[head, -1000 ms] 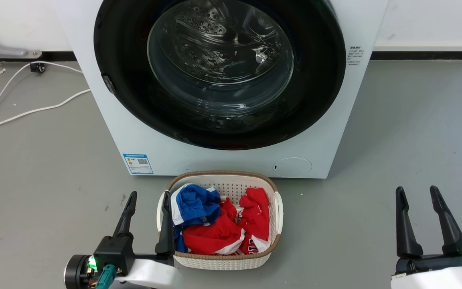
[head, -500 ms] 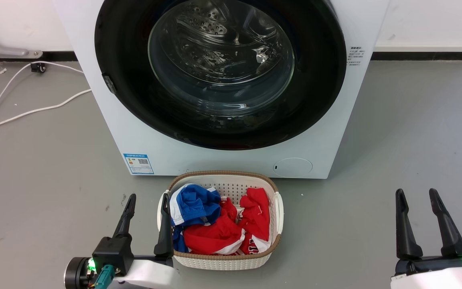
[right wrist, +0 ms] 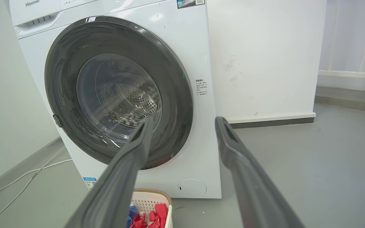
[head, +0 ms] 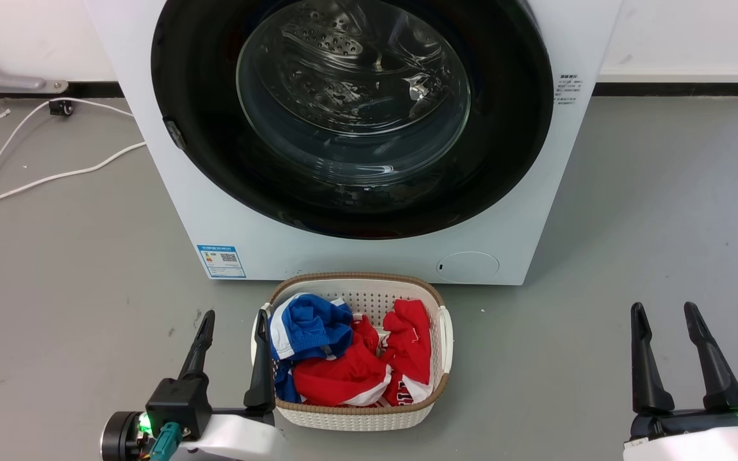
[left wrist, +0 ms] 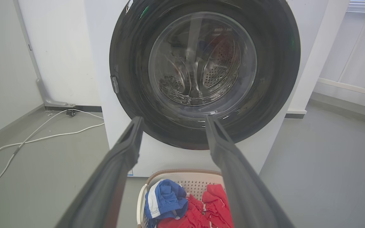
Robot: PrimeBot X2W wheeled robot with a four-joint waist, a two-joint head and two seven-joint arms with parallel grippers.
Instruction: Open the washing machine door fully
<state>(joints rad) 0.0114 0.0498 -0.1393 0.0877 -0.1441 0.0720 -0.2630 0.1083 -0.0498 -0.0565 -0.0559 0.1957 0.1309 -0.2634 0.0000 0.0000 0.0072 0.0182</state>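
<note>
- The grey floor is smooth and matt, with a few small scuffs and specks.
- The washing machine, a big white box, stands on the floor with its back towards the white wall.
- A white woven laundry basket with a brown rim sits on the floor just in front of the machine, near its middle.
- Two white cables trail across the floor to the left of the machine.
- A small black piece lies by the skirting, near a grey metal foot.
</note>
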